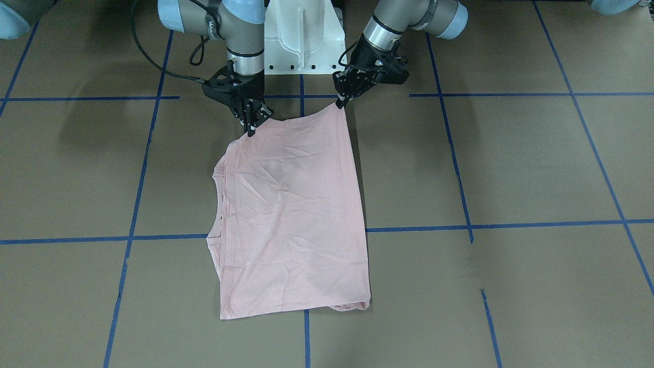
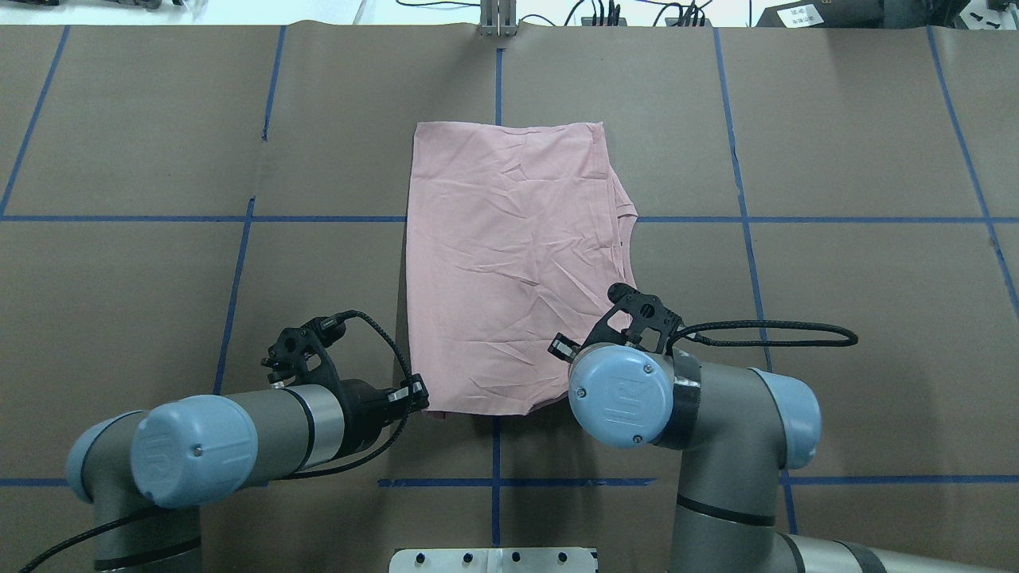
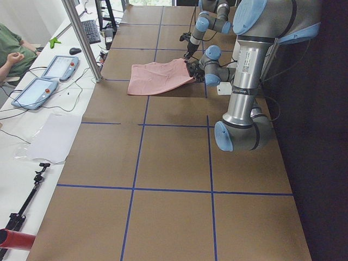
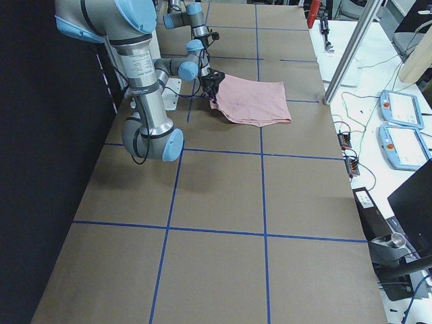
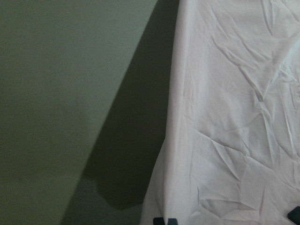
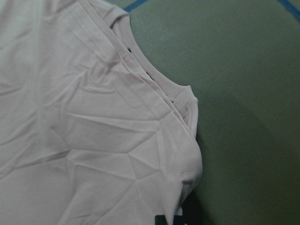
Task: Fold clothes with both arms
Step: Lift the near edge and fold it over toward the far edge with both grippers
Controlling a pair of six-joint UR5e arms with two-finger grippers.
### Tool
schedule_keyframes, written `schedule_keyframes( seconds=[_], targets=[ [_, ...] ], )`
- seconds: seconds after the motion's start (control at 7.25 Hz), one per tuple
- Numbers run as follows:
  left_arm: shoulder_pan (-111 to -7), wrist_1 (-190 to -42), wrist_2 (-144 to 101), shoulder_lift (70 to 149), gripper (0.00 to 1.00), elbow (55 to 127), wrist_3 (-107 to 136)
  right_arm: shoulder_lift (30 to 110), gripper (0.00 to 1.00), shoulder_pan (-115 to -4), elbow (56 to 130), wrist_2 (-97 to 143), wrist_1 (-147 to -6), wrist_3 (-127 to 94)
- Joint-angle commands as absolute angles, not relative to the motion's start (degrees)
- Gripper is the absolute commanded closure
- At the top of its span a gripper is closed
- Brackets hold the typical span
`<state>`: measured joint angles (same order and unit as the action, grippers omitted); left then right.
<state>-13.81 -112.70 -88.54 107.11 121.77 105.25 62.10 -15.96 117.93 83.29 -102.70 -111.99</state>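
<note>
Left end effector (image 1: 339, 104), right end effector (image 1: 251, 131) — pinching T-shirt (image 1: 296, 214).

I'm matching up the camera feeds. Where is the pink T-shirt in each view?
Front-facing: T-shirt at centre.
Overhead: centre.
Exterior left: upper middle, far.
Exterior right: upper middle, far.
Left wrist: right half.
Right wrist: fills left side.
Landmark: blue tape line running under it, seen in the exterior views.

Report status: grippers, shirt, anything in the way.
Both pinching the T-shirt at its robot-side corners: left gripper, right gripper, jaws shut. Shirt folded, print hidden, rest lying on table. Nothing seen in the way.
</note>
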Motion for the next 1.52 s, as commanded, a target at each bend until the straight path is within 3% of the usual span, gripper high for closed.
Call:
schedule_keyframes(
  seconds=[0.0, 0.14, 0.41, 1.1, 1.38],
  targets=[
    [-13.6, -97.1, -92.5, 107.8, 1.00, 136.6, 105.1, 61.7, 1.00, -14.1, 135.5, 83.8, -118.7, -112.3],
    [-13.7, -92.8, -94.2, 109.6, 1.00, 139.2, 105.1, 61.4, 1.00, -13.8, 137.4, 84.6, -121.2, -112.5],
    [-14.6, -92.4, -93.7, 111.2, 1.00, 134.9, 103.4, 59.3, 1.00, -14.1, 129.7, 84.1, -119.1, -111.8],
    [-27.0, -93.3, -94.0, 118.7, 1.00, 117.5, 91.1, 58.2, 1.00, -25.0, 106.8, 84.1, -96.0, -103.1],
    [-29.8, -101.9, -94.0, 120.3, 1.00, 106.3, 89.7, 53.3, 1.00, -26.6, 96.2, 84.2, -90.7, -102.4]
  ],
)
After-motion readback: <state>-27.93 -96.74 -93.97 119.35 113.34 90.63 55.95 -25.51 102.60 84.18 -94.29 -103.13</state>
